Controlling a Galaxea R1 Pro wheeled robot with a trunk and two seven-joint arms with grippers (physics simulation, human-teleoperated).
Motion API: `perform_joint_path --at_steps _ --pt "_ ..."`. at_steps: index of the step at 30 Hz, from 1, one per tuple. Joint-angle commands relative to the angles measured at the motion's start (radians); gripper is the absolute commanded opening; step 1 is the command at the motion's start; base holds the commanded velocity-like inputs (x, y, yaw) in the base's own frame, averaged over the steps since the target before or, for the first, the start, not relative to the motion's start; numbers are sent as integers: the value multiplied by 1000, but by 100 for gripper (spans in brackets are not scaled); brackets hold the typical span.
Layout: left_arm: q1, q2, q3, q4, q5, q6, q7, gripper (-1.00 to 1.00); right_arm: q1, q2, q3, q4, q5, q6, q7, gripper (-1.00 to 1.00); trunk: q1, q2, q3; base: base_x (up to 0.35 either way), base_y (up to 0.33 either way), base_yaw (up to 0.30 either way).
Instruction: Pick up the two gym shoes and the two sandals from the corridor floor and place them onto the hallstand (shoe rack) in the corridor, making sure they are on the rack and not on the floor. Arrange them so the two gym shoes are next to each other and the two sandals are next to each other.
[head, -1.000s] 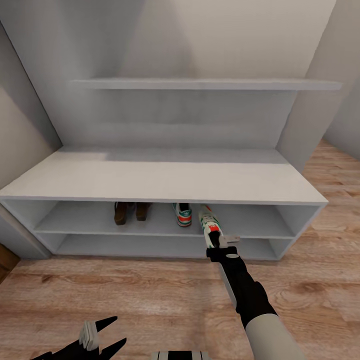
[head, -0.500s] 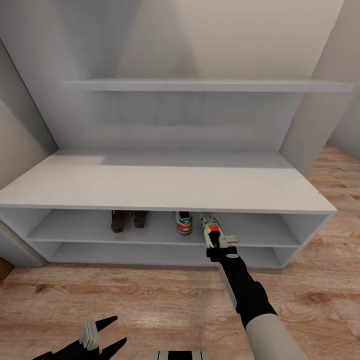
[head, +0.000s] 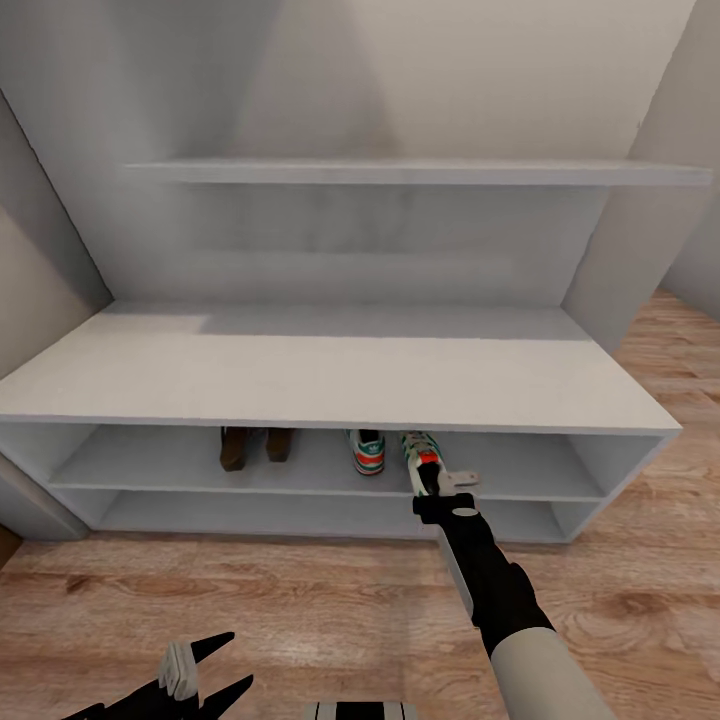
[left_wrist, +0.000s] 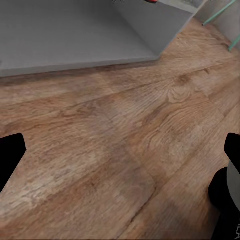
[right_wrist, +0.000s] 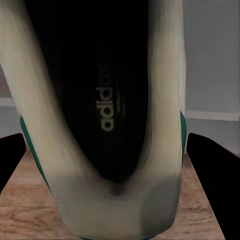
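The floor (head: 250, 600) was light brown wood-grain planking, running up to a low, wide, light-grey shoe rack (head: 330, 385) set against a pale wall. The rack had a flat top and two open shelf slots beneath it. A floating grey shelf (head: 420, 172) was mounted on the wall above.

On the upper shelf slot, two dark brown sandals (head: 250, 447) stood side by side, left of centre, long axes running front to back. Well apart to their right, a white sneaker with green stripes and a red heel (head: 367, 452) rested on the same shelf, long axis front to back, heel facing outward toward the robot.

The second sneaker (head: 420, 455) was just beside the first, on its right, at the front edge of that slot. Its toe pointed into the rack and its heel toward the robot, long axis slightly angled. The right gripper (head: 436, 478) had its fingers closed on the heel end. In the right wrist view, the sneaker's dark insole (right_wrist: 102, 90) faced the camera between the two fingers (right_wrist: 215, 185).

The left gripper (head: 205, 668) hung low above the floor, well apart from the rack, fingers spread with nothing between them.
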Motion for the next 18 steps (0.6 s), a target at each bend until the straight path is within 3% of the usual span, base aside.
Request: perform_joint_path --at_steps 1,6,18 --pt "-1 0 1 1 0 -5 -3 100 0 0 1 -1 8 7 -1 -100 0 0 -1 253 0 0" --pt "-1 0 1 0 0 -5 -2 100 0 0 1 -1 8 7 -1 -100 0 0 -1 214 0 0" --pt "-1 0 1 0 0 -4 -2 100 0 0 1 -2 8 7 -1 -100 0 0 -1 73 15 0"
